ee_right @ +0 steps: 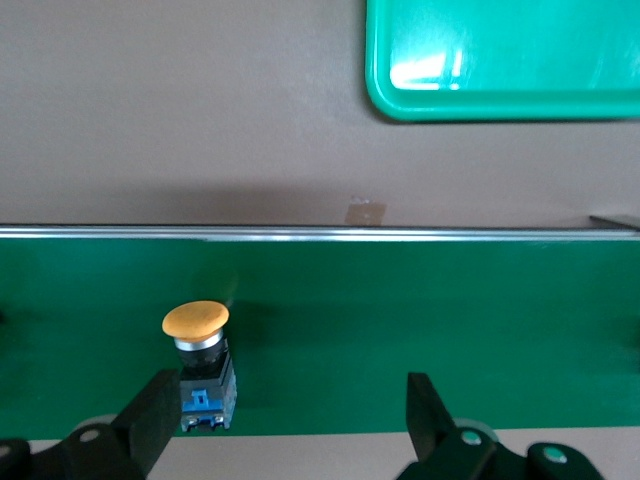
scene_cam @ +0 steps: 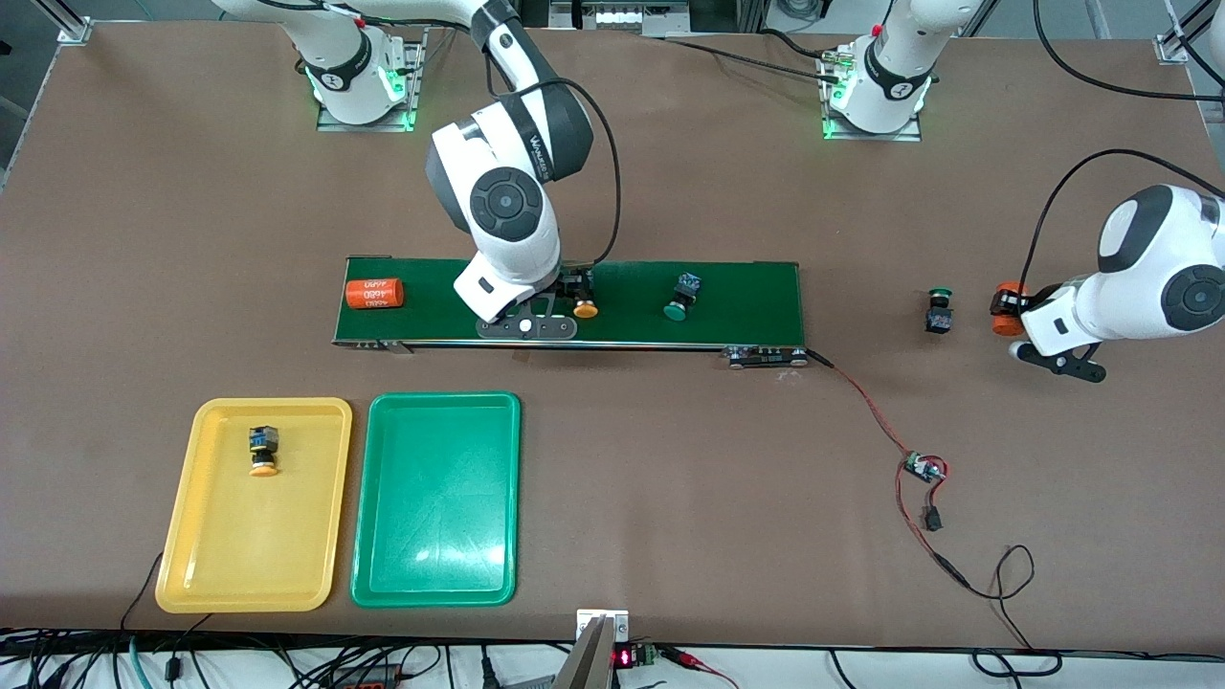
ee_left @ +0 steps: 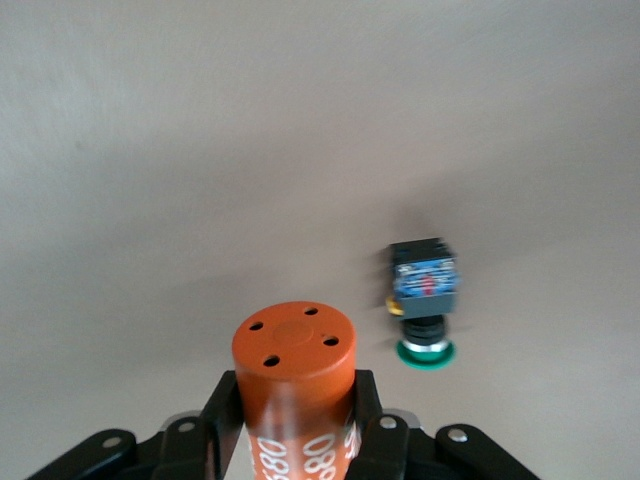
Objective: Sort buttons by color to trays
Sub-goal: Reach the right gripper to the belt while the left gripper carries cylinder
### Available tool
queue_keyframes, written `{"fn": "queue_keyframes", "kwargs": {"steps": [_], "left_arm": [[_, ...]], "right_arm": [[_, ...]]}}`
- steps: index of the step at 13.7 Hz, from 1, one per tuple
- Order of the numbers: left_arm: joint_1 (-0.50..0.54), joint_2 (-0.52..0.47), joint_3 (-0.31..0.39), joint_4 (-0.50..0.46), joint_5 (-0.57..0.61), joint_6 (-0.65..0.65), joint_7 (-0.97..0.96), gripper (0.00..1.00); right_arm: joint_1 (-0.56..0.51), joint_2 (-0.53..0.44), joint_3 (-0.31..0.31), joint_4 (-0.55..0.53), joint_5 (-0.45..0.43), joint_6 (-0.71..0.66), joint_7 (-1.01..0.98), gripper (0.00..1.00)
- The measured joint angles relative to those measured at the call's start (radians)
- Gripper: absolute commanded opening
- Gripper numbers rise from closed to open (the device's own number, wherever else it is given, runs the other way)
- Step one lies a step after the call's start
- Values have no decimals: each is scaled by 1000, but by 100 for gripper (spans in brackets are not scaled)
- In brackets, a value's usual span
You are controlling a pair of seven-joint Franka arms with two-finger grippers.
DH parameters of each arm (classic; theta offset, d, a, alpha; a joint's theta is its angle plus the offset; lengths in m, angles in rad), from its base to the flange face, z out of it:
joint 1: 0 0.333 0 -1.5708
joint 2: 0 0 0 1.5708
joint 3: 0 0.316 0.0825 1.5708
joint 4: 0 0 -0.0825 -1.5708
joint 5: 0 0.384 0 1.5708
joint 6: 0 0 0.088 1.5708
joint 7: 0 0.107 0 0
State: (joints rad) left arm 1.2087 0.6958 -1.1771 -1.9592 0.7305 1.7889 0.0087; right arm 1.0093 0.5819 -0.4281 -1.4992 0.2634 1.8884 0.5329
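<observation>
A yellow button (scene_cam: 585, 308) (ee_right: 199, 355) lies on the dark-green belt (scene_cam: 737, 306), between the wide-apart fingers of my open right gripper (scene_cam: 572, 287) (ee_right: 295, 395), close to one finger (ee_right: 158, 405). A green button (scene_cam: 681, 298) lies on the belt nearer the left arm's end. Another green button (scene_cam: 940, 311) (ee_left: 424, 295) stands on the bare table off the belt's end. Beside it, my left gripper (scene_cam: 1005, 309) (ee_left: 296, 405) is shut on an orange cylinder (ee_left: 295, 375). A yellow button (scene_cam: 263, 452) lies in the yellow tray (scene_cam: 201, 565). The green tray (scene_cam: 435, 574) (ee_right: 500, 95) holds nothing.
A second orange cylinder (scene_cam: 374, 293) with white print lies on the belt at the right arm's end. A red cable with a small circuit board (scene_cam: 923, 468) runs from the belt's end toward the table's front edge.
</observation>
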Motion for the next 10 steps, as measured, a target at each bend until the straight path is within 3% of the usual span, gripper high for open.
{"fn": "queue_keyframes", "kwargs": {"steps": [5, 10], "left_arm": [[-157, 1, -30, 38, -133, -61, 0, 23], [-368, 4, -35, 88, -144, -62, 37, 18]], "right_arm": [[56, 55, 1, -9, 15, 47, 54, 100], [58, 105, 0, -14, 44, 65, 49, 100]]}}
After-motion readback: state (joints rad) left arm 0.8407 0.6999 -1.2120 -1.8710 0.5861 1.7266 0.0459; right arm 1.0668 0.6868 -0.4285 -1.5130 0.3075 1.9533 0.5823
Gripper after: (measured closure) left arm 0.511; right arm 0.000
